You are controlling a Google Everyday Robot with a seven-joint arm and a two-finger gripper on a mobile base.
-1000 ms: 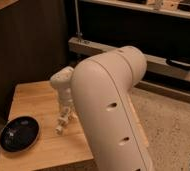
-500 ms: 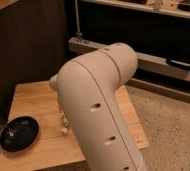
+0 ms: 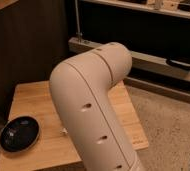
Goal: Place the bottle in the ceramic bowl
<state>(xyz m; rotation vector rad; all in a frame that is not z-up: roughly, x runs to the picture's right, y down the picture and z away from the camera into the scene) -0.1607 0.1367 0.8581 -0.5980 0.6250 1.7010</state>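
On your left, the ceramic bowl (image 3: 19,134) sits on the front-left corner of the wooden table (image 3: 33,97). The cream arm (image 3: 90,110) fills the middle and hides the gripper behind it, so you cannot tell its grip, nor where the bottle lies.

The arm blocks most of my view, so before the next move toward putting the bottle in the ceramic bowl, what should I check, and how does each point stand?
1. Ceramic bowl in view, sitting flat on the wooden table near its front-left corner: ok.
2. Bowl free to receive the bottle, nothing seen inside: ok.
3. Gripper in view: not ok, it is hidden behind the robot arm.
4. Bottle in view: cannot tell. Only a small pale bit shows at the arm's edge, right of the bowl.
5. Bottle held securely: cannot tell.
6. Bottle in the bowl: not ok, not yet done.
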